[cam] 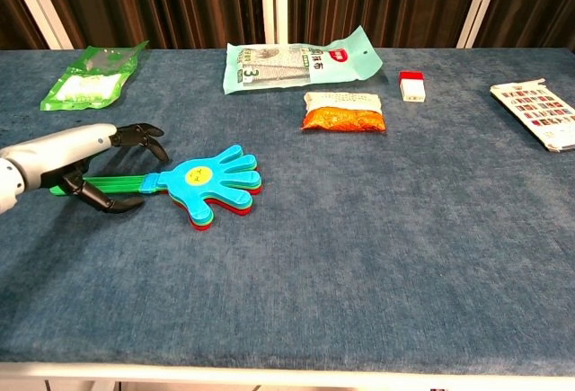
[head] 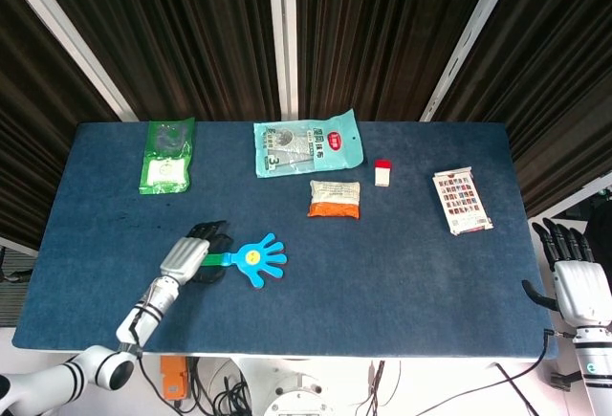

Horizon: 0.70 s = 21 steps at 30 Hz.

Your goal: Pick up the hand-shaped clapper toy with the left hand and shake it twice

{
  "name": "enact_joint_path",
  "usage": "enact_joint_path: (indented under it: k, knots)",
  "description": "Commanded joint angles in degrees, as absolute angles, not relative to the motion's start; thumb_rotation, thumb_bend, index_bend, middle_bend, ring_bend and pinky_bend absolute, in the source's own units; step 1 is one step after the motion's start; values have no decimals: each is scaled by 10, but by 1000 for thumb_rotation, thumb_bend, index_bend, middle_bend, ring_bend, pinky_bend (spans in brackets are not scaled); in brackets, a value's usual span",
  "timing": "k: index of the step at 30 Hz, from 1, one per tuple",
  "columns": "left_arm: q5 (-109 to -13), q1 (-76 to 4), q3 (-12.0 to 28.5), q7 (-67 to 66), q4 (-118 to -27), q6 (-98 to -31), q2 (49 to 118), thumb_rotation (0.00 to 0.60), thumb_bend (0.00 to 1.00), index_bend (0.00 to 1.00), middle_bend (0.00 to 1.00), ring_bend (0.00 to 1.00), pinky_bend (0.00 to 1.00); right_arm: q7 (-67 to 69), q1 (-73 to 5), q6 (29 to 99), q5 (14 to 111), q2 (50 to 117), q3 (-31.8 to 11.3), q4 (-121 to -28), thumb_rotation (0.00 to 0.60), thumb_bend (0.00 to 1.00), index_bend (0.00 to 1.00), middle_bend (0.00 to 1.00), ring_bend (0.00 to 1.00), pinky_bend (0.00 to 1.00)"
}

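My left hand (head: 187, 256) has a smooth silver-grey back that looks like shiny metal. My fingers (cam: 144, 132) are black and thin, and my thumb is black too. Behind that hand, my forearm is silver and white, with a dark ring at the wrist. A thin black cable runs along that arm. Lower down, near the edge of the head view, my arm gets fatter, with a round white and grey joint.

My right hand (head: 578, 282) has a white, boxy back. Its fingers (head: 560, 237) are black too. A black cable curls by its wrist, and the wrist is white with a small dark mark.
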<state>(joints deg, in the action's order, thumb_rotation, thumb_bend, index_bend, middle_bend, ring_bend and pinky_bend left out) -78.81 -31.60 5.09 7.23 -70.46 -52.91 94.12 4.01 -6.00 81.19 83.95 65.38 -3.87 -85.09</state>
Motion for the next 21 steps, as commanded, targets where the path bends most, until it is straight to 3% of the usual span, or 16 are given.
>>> enact_joint_path:
  k: [1,13,16,18,21]
  knots:
    - [-787,-318,51,73,-704,-529,942,600,321,348,12,0,0,42,-61,810,839,656,-38,-848,600,161,0,0,0,0]
    - [-775,-314,58,58,-715,-553,946,600,435,603,75,0,18,44,-60,811,839,657,-38,-845,600,162,0,0,0,0]
    - [-780,-304,69,57,-715,-598,956,600,459,638,216,68,186,44,-60,810,838,657,-38,-845,600,163,0,0,0,0]
    - [-788,-299,73,58,-711,-622,960,600,465,641,416,251,409,45,-60,809,838,657,-38,-845,600,162,0,0,0,0]
    - [-799,-299,71,49,-699,-637,961,600,460,628,631,486,698,45,-60,809,839,657,-37,-845,600,162,0,0,0,0]
